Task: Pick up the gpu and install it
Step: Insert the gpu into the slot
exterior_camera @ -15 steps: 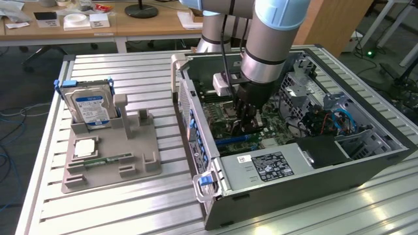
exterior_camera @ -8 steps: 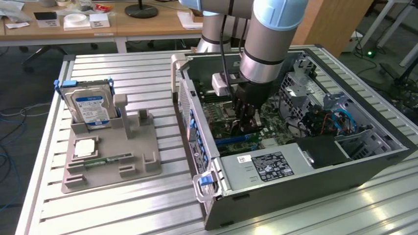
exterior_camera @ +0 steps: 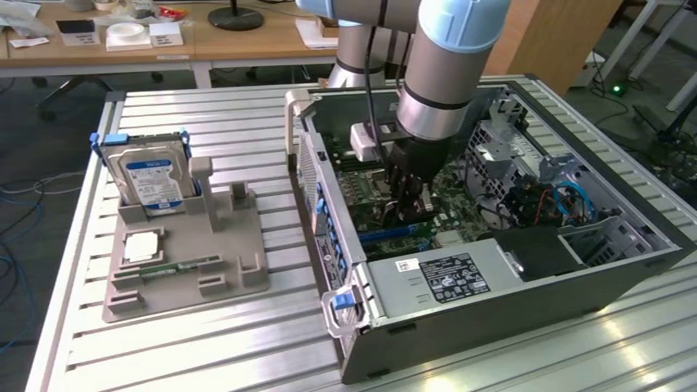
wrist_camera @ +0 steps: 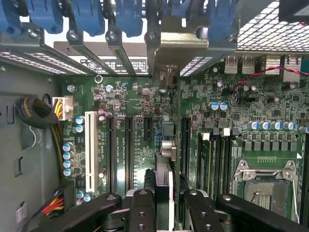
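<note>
GPU [wrist_camera: 164, 181] edge-on betw. claw [wrist_camera: 166, 212] fingers, clenched on it, inside open PC case [exterior_camera: 610, 269], low over motherboard [wrist_camera: 120, 101] slots; seated or not, can't tell. White slot [wrist_camera: 90, 145] to one side of claw, CPU socket [wrist_camera: 263, 181] to other. Hard drive [exterior_camera: 153, 180] well apart from claw, outside case on table [exterior_camera: 218, 343].

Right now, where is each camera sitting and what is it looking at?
Exterior view: off the arm, up high, looking down at the table and open computer case; the arm shows reaching in.
Wrist view: on the wrist, looking straight at the motherboard; the gripper shows, closed on the gpu.
Shared: both see the motherboard and gripper inside the case.
</note>
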Tool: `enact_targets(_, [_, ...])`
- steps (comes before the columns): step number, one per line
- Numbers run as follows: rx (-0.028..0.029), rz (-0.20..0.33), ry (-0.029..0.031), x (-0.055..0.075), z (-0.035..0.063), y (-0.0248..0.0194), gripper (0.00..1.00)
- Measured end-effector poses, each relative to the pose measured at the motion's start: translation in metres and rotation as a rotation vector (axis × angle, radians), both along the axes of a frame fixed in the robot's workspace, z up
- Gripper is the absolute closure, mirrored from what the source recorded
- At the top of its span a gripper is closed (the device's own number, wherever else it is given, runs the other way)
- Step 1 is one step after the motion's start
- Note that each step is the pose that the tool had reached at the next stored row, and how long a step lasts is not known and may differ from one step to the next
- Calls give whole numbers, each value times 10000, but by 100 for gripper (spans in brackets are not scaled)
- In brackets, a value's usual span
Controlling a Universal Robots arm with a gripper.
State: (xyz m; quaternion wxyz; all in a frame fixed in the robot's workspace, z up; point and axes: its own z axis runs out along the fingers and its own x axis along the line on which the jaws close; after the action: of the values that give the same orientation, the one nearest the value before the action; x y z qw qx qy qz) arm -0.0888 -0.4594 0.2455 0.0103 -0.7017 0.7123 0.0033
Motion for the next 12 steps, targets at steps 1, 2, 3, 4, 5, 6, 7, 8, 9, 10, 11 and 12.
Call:
enact_targets(1, [0, 1, 0, -2, -4, 0, 73])
enact_targets(2, [2, 2, -1, -2, -11, 0, 73])
enact_targets(3, [1, 3, -1, -2, -18, 0, 73])
enact_targets(4, [1, 2, 0, -3, -25, 0, 73])
enact_targets(5, [1, 0, -1, -3, -31, 0, 73])
enact_targets(6, [0, 0, -1, -6, -35, 0, 73])
enact_targets(7, [-1, -4, 1, -13, -38, 0, 73])
enact_targets(8, [-1, -2, 1, -16, -41, 0, 73])
enact_targets(9, [1, 0, 0, -18, -45, 0, 73])
enact_targets(10, [0, 0, 0, -21, -47, 0, 73])
enact_targets(11, [2, 2, -1, -21, -51, 0, 73])
enact_targets(12, [2, 2, -1, -23, -56, 1, 73])
